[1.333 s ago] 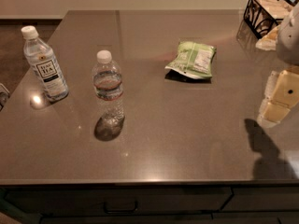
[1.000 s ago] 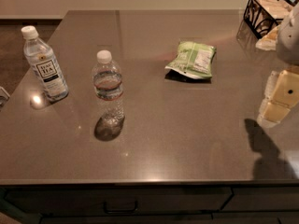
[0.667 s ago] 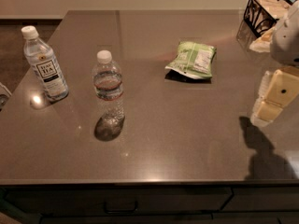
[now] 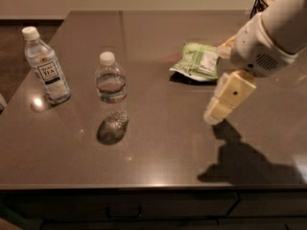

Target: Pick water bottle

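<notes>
The water bottle (image 4: 111,91) is small, clear and ribbed, with a white cap and a narrow reddish-blue band. It stands upright on the dark table (image 4: 158,138), left of centre. My gripper (image 4: 212,115) hangs above the table right of centre, pointing down and left, well to the right of the bottle. It holds nothing that I can see.
A taller clear bottle with a white "TEA" label (image 4: 46,67) stands at the far left. A green snack bag (image 4: 196,62) lies at the back, just behind my gripper. A black wire basket (image 4: 263,4) is at the back right corner. Drawers run under the table's front edge.
My arm has swung left and now covers the basket area. The gripper is nearer the water bottle. The bottles and the bag have not moved.
</notes>
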Robot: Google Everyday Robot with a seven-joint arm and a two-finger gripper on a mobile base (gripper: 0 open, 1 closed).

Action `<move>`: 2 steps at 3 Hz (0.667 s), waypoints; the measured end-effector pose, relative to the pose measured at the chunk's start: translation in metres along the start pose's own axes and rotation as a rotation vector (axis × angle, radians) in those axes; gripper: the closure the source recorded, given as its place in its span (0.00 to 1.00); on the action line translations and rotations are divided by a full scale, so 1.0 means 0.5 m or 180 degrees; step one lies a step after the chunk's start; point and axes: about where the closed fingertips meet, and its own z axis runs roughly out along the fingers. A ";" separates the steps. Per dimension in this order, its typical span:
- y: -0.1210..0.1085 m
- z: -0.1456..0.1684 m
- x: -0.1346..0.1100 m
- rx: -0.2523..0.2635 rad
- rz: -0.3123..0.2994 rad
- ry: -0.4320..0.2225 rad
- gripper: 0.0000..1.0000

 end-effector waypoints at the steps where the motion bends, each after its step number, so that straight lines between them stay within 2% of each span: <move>1: -0.003 0.042 -0.105 0.0055 -0.0016 -0.0412 0.00; 2: -0.002 0.075 -0.190 0.0045 -0.0059 -0.0695 0.00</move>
